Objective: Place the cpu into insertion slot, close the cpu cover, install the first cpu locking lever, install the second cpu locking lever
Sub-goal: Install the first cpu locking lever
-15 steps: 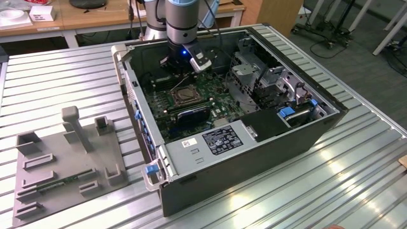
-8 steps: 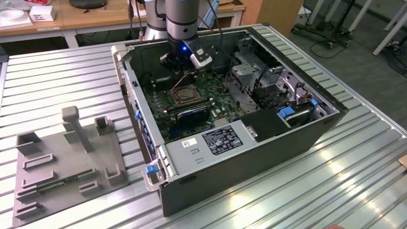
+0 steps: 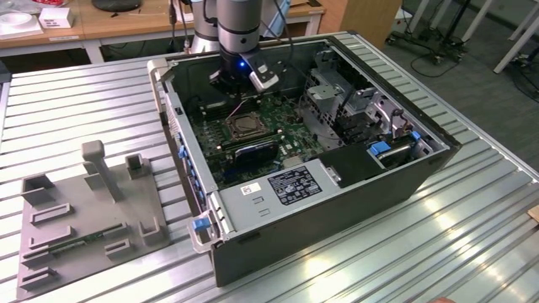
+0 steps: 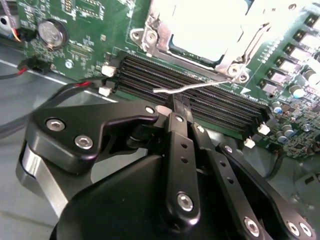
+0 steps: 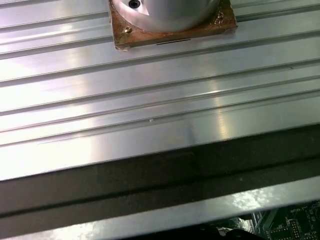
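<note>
lever step, cover [image 4: 152, 40] down | my jaws closed, tips on lever [image 4: 205, 85] just beside cover | needs firm latching push, I reckon

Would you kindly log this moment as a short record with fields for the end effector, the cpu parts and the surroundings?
end effector: inside the open computer case, fingers drawn together, tip at the locking lever
locking lever: thin silvery wire above the memory slots; it is not gripped
cpu cover: appears down over the insertion slot
cpu: pale face showing through the cover's cut-out
table: ribbed metal, grey fixture tray on it at the exterior view's left
</note>
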Motion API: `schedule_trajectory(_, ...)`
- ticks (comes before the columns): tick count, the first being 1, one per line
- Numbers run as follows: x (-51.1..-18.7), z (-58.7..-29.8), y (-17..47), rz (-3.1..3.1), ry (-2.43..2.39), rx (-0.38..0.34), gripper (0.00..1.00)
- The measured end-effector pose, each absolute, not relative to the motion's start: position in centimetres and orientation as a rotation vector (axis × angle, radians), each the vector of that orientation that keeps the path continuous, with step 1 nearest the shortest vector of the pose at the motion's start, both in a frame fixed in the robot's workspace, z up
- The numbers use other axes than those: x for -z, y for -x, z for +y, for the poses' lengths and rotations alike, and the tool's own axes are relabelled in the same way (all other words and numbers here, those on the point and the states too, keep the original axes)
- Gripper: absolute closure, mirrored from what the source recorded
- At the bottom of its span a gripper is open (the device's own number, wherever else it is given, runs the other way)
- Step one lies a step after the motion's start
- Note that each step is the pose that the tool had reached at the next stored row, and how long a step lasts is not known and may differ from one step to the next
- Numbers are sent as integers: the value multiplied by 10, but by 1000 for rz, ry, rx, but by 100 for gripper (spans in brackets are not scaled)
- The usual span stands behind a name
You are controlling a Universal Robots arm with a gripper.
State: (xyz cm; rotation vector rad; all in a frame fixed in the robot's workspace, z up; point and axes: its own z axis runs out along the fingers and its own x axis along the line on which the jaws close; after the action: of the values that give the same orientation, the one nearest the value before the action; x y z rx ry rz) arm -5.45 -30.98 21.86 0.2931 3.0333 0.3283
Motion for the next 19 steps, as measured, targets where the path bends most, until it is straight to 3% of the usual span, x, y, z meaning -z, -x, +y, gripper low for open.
schedule_trajectory(19,-231,-319,55,3033,-293,-331,90)
